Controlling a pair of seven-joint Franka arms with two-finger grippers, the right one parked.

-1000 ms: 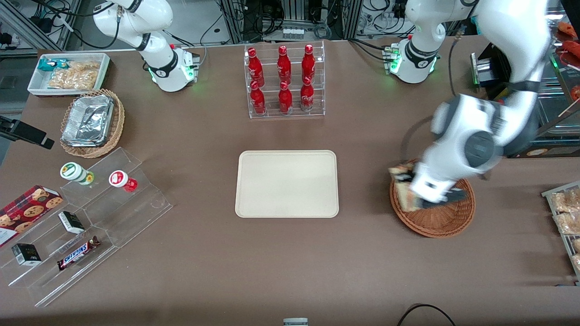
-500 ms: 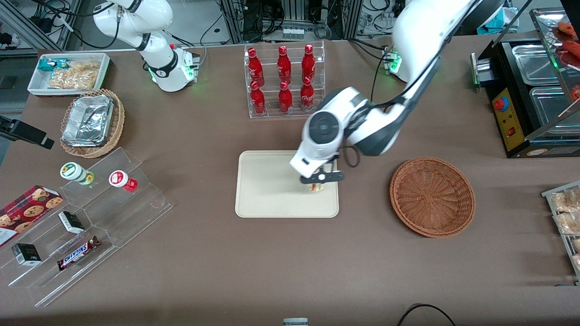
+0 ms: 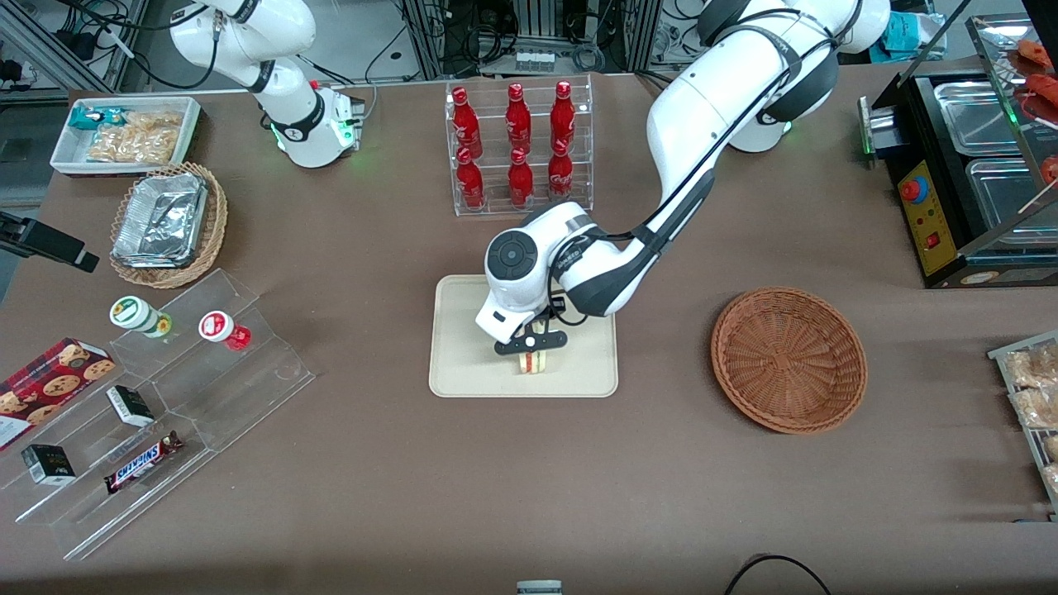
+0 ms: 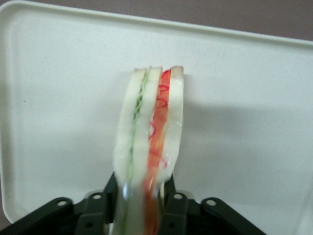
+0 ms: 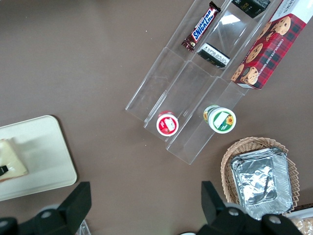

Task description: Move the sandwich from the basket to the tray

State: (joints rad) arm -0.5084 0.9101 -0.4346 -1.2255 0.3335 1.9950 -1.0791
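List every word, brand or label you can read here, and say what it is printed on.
"SNICKERS": on the candy bar on the clear stepped display.
Red bottles in the clear rack: white script, too small to read.
Cookie box and small dark boxes: print unreadable.
Nothing is written on the tray, the basket, the sandwich, or the gripper holding it.

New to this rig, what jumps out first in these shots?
The white working arm stretched over the middle of the table, its tool shut on the sandwich just above the beige tray. Next, the wicker basket, with nothing in it, toward the working arm's end. Then the clear rack of red bottles, farther from the front camera than the tray.
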